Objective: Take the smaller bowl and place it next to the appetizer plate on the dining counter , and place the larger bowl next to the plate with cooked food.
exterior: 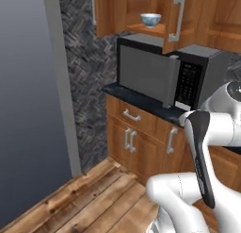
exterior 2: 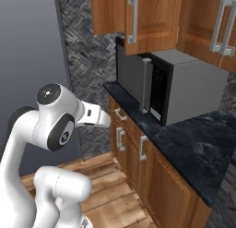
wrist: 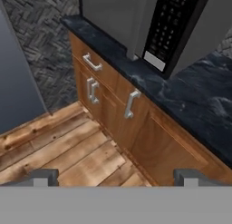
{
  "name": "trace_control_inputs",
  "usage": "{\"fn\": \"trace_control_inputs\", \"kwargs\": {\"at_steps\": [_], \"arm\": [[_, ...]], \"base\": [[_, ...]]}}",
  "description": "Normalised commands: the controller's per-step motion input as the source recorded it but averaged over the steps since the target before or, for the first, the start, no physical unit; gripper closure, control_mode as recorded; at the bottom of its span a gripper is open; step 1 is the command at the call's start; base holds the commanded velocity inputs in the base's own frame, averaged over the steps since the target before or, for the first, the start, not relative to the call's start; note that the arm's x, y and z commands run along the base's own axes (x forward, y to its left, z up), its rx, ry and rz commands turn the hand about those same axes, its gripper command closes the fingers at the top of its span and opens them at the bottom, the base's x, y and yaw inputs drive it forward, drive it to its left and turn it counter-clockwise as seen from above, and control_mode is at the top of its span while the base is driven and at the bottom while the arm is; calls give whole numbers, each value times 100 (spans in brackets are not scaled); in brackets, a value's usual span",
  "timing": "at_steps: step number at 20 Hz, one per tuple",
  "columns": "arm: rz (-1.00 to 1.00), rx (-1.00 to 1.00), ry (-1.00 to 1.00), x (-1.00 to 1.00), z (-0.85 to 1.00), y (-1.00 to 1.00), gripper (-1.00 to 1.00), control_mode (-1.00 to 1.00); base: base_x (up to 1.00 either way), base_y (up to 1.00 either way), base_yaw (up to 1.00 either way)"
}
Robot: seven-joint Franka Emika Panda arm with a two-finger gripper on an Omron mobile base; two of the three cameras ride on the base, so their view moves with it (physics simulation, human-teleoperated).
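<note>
The smaller bowl [exterior: 150,20] is sitting on the open cabinet shelf [exterior: 146,29] above the microwave [exterior: 164,74], near the shelf's front edge. The tool [wrist: 115,175] is hanging wide open and empty, pointing down at the floor [wrist: 59,146], so the bowl is lying well above it.

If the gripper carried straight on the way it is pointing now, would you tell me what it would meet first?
The open gripper points down at the brown wooden base cabinet under the dark marbled wall counter. It would probably meet that cabinet's front first, though depth is unclear.
</note>
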Motion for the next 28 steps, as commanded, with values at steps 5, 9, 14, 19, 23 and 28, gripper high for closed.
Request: {"fn": "trace_control_inputs", "kwargs": {"at_steps": [5, 9, 14, 19, 23, 28], "arm": [[0, 0, 0, 0, 0, 0, -100, 100], [0, 0, 0, 0, 0, 0, -100, 100], [0, 0, 0, 0, 0, 0, -100, 100], [0, 0, 0, 0, 0, 0, -100, 100], [0, 0, 0, 0, 0, 0, -100, 100], [0, 0, 0, 0, 0, 0, -100, 100]], "base": [[56, 40, -42], [76, 75, -40], [64, 74, -37], [42, 50, -37], [42, 53, -37], [44, 54, -37]]}}
